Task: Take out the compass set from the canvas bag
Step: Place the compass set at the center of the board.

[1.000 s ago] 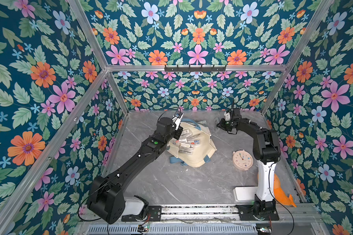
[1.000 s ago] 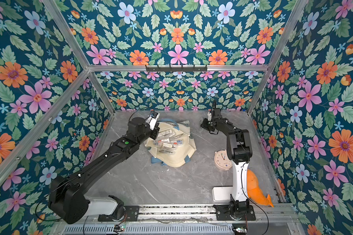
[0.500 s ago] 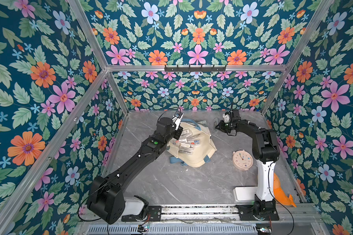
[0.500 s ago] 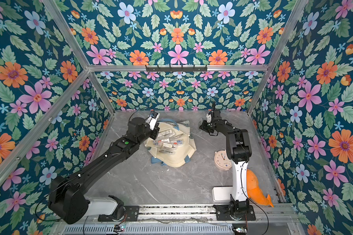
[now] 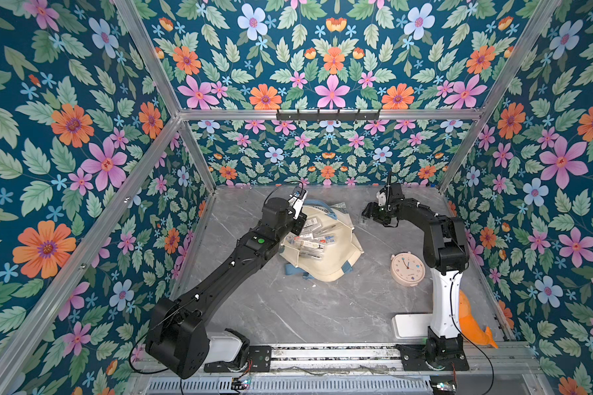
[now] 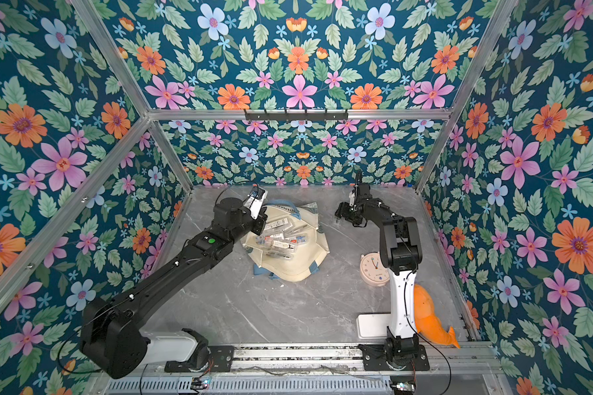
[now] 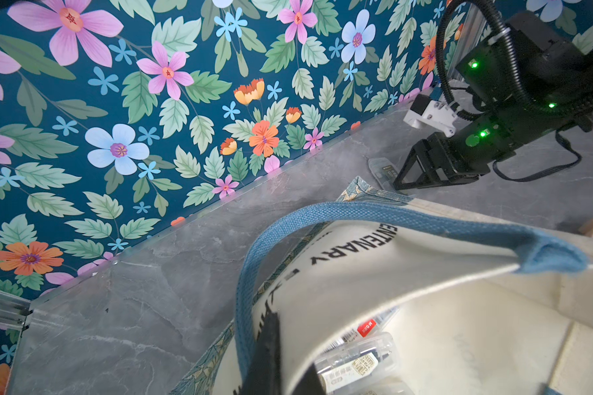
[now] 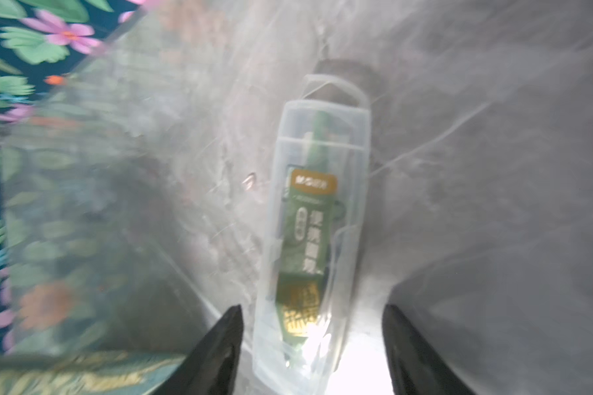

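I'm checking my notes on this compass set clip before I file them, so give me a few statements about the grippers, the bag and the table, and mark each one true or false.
1. The right gripper is open, its jaws either side of the clear plastic compass case lying on the grey marble table. True.
2. The cream canvas bag with blue strap handles is empty. False: several clear cases lie inside it.
3. The left gripper is shut on the bag's rim. True.
4. The round pink clock lies inside the bag. False: it lies on the table, near the right arm.
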